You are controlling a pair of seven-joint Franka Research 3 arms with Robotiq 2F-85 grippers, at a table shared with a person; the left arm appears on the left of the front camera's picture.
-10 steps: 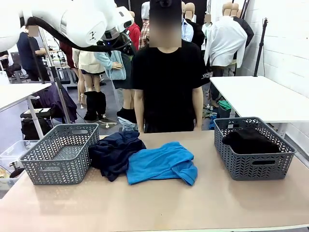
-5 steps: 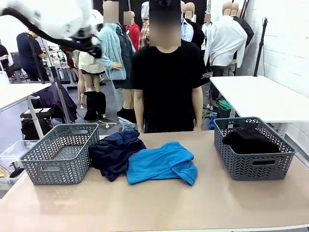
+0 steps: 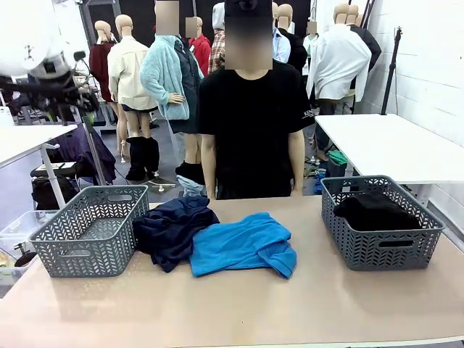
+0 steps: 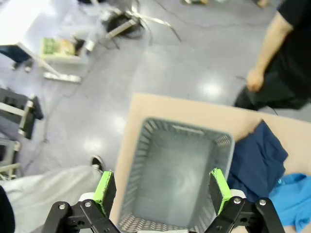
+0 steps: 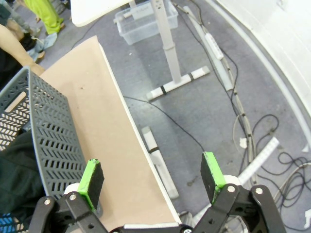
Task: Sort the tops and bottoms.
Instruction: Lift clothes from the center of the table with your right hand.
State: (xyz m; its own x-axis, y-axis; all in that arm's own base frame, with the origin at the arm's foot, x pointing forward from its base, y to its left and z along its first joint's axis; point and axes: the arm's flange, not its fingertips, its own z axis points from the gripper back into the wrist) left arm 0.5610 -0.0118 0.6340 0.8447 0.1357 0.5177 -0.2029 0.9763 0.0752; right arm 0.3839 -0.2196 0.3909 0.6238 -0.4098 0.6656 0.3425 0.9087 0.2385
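A dark navy garment [image 3: 174,228] and a bright blue garment [image 3: 243,246] lie crumpled side by side mid-table. An empty grey basket [image 3: 87,250] stands at the left. A matching basket [image 3: 380,250] at the right holds a black garment [image 3: 373,210]. My left arm [image 3: 29,36] hangs high at the upper left. My left gripper [image 4: 162,191] is open, high over the empty basket [image 4: 141,160], with the navy garment [image 4: 255,162] off to one side. My right gripper [image 5: 151,178] is open and empty above the table's edge [image 5: 97,121], beside the right basket [image 5: 48,136].
A person in a black shirt [image 3: 250,123] stands at the far side of the table with arms down; one hand [image 4: 255,77] shows in the left wrist view. The front strip of the table [image 3: 232,312] is bare. Cables and a table leg [image 5: 170,63] lie on the floor beyond the right edge.
My left arm has swung from the upper middle-left out to the far left and a little lower. The garments and baskets have not moved.
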